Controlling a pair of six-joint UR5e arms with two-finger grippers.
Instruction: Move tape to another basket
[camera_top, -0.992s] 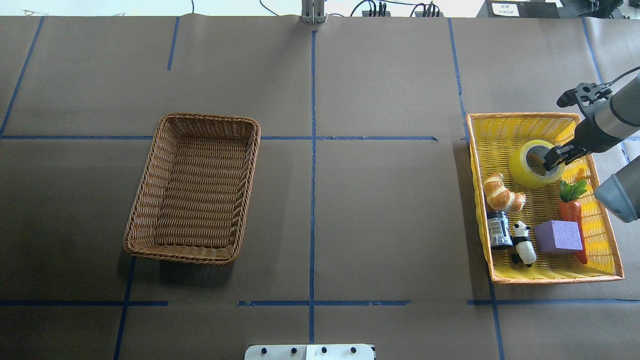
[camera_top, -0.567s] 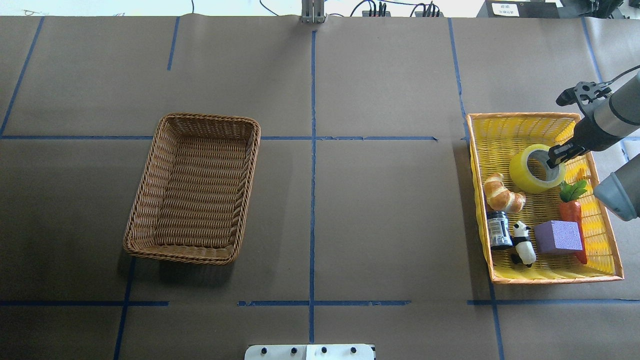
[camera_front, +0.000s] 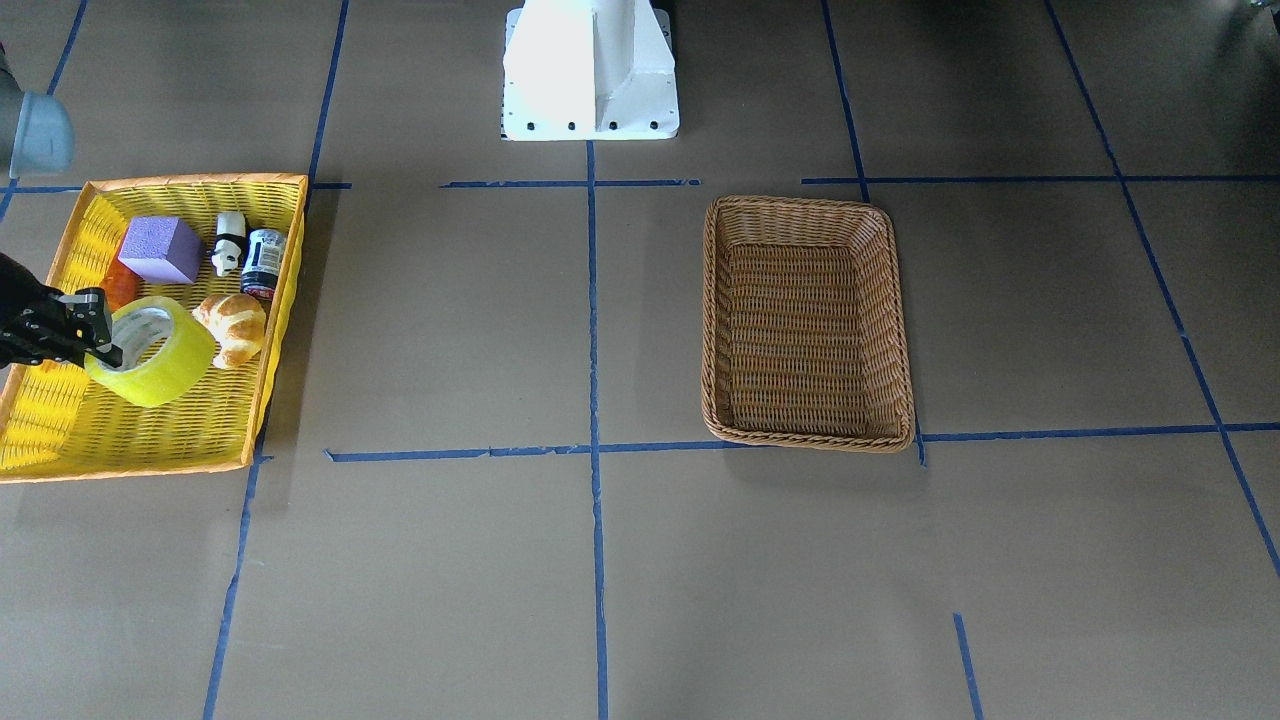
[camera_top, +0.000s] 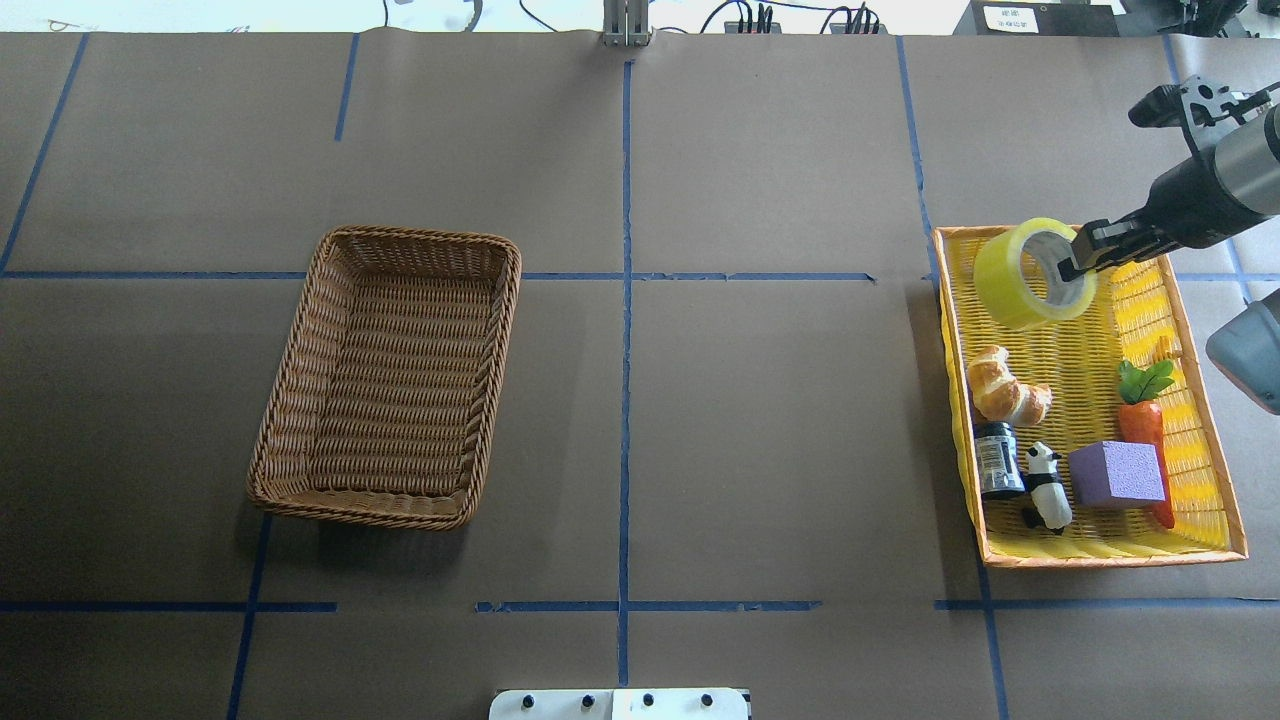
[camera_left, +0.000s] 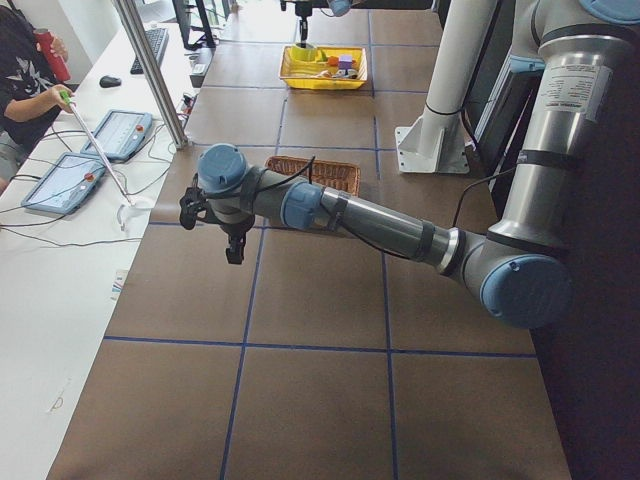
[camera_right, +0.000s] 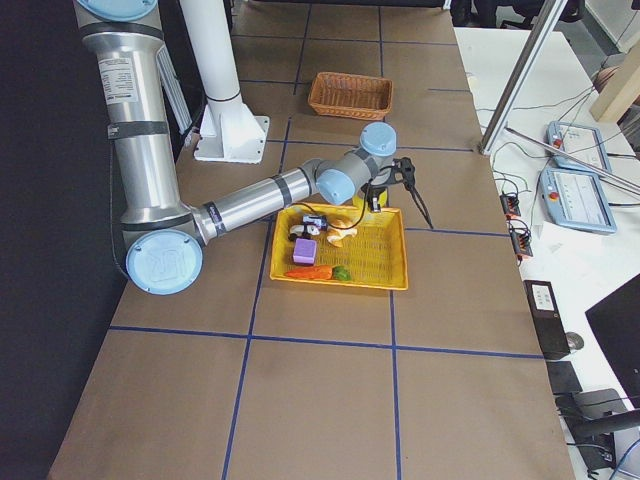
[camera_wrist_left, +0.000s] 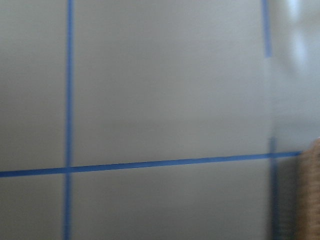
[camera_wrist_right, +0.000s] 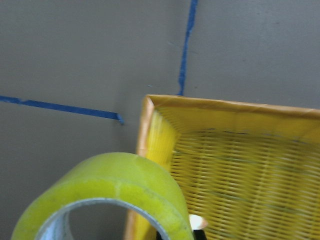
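Far left, the left gripper (camera_left: 233, 243) hangs over bare worktop (camera_top: 760, 450), moving out of the way. Whether its jaws are spread or pressed together, I cannot tell. Next along, the wicker basket (camera_top: 385, 380) sits open and waiting, well apart from the action.

Now the tape (camera_top: 1005, 285): it is up in the air over the yellow tray (camera_top: 1110, 557), at the corner farthest from the robot on the wicker basket's side, not resting on the weave. The right gripper (camera_top: 1078, 260) has its jaws pinching the roll's wall, one jaw inside the core and one outside. That is a sensible hold, since the roll looks too wide to span.

Hanging from that one side, the roll tilts. Its hole axis slants, with the open face turned up and toward the right arm and the yellow band facing the wicker basket.
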